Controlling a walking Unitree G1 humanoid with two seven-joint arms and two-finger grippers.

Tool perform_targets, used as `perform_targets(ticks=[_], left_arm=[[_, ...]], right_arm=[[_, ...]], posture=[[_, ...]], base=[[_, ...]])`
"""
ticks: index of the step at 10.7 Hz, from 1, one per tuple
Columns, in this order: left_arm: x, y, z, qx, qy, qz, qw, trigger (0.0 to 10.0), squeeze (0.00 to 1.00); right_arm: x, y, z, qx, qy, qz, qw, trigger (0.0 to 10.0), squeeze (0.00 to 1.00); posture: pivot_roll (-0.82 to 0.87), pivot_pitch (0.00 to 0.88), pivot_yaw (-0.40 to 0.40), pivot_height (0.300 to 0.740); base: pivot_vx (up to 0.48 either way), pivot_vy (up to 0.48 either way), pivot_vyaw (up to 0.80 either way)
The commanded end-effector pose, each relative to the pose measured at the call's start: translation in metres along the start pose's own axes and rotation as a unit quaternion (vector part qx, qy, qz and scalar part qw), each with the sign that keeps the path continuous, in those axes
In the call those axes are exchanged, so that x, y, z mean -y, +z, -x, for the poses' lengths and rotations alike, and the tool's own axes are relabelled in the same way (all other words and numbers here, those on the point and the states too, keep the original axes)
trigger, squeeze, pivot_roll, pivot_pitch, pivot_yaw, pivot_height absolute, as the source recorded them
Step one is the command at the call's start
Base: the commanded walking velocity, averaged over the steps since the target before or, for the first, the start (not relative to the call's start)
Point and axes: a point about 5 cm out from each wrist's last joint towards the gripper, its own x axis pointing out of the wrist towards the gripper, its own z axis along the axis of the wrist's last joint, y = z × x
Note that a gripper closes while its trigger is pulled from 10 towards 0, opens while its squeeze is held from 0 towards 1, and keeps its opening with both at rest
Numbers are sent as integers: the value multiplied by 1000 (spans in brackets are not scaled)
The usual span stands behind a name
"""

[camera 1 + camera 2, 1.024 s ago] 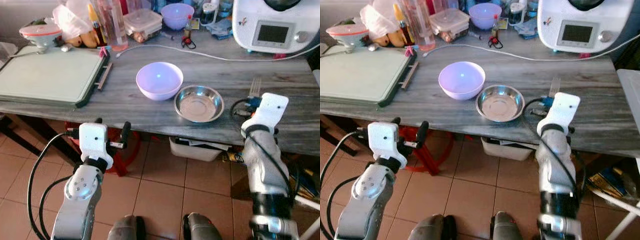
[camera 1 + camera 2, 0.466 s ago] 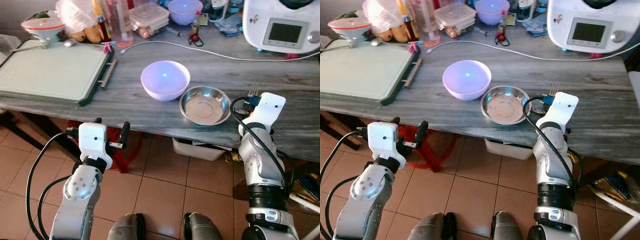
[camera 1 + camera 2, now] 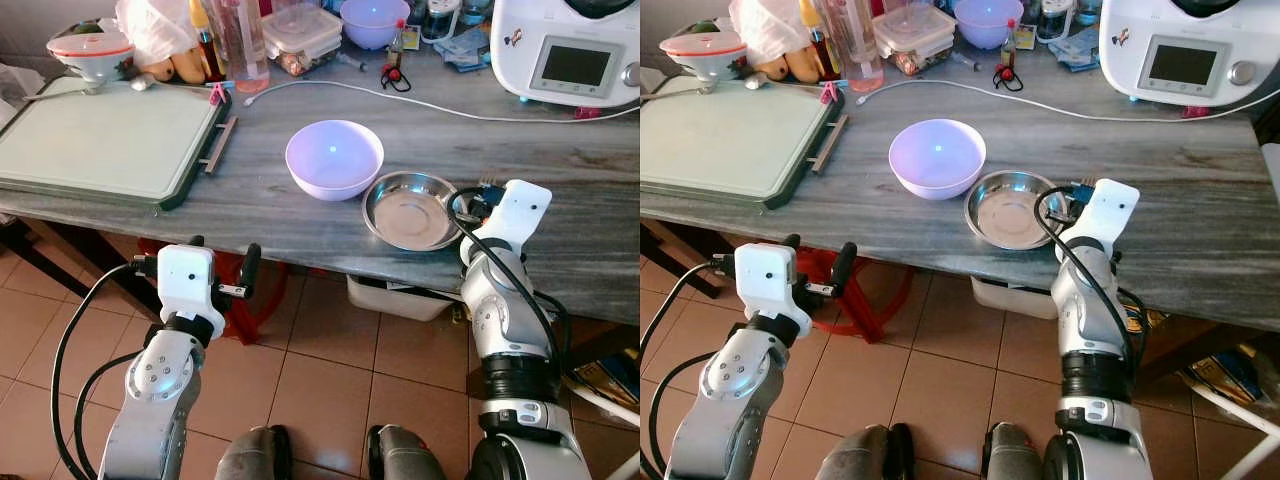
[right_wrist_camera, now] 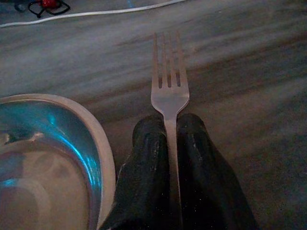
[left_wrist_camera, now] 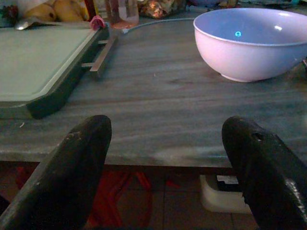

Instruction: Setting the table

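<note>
Right arm is reaching up from below the tabletop (image 3: 250, 190) edge, forearm near vertical, wrist bent forward so its white housing is sitting over the edge just beside the steel bowl (image 3: 411, 209). Right gripper (image 4: 169, 125) is pinching the fork (image 4: 168, 81): both black fingers (image 4: 148, 148) are pressed together on the handle, tines pointing away from the robot. In the right wrist view the fork is lying low over the grey wood, just beside the steel bowl's rim; whether the tines are touching the surface cannot be told. A black cable is looping beside the wrist, next to the steel bowl.

Left arm is hanging bent in front of the tabletop edge, gripper a little above the level of the tabletop and well to the left of the steel bowl, over the tiled floor (image 3: 310, 390). Left gripper (image 5: 165, 158) is holding nothing; fingers (image 5: 72, 167) are spread wide apart and pointing toward the tabletop edge.

White bowl (image 3: 334, 159) is sitting upright just left of the steel bowl, rims close or touching. Green board (image 3: 100, 140) is lying well left of the steel bowl. A white appliance (image 3: 570, 50) is standing behind the steel bowl to the right, with a white cord (image 3: 420, 103) running across the tabletop behind both bowls. Jars and containers are crowding the back edge.
</note>
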Motion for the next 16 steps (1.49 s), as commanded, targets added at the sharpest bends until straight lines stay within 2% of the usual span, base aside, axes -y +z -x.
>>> perform_targets(ticks=[1,2,5,8,12,13,14,16], left_arm=[[-1,1,3,-1,-4,1,1000,10000,0],[-1,1,2,-2,-4,0,1000,10000,0],[-1,1,2,-4,-6,-1,1000,10000,0],[0,1,0,-3,-6,-2,1000,10000,0],[0,2,-1,-1,-7,-3,1000,10000,0],[0,2,-1,-1,-7,-3,1000,10000,0],[0,2,-1,-1,-6,-2,1000,10000,0],[0,2,1,-3,-6,-2,1000,10000,0]], right_arm=[[1,-6,0,-13,-6,-1,1000,10000,122],[5,-7,0,-13,-11,4,1000,10000,996],[11,-7,2,-11,-18,13,1000,10000,1000],[20,-6,4,-8,-18,48,999,10000,1000],[14,17,6,72,17,85,994,10000,1000],[17,22,7,86,5,98,991,10000,1000],[26,26,6,92,-25,124,988,10000,1000],[38,25,1,74,-54,139,986,10000,1000]], posture=[[2,184,65,740],[1,185,66,740],[-2,184,68,740],[-7,176,62,740],[-9,171,66,740],[-9,174,67,740],[-8,179,68,740],[-4,197,70,740]], base=[[0,0,0],[0,0,0],[0,0,0],[0,0,0],[0,0,0],[0,0,0],[0,0,0],[0,0,0]])
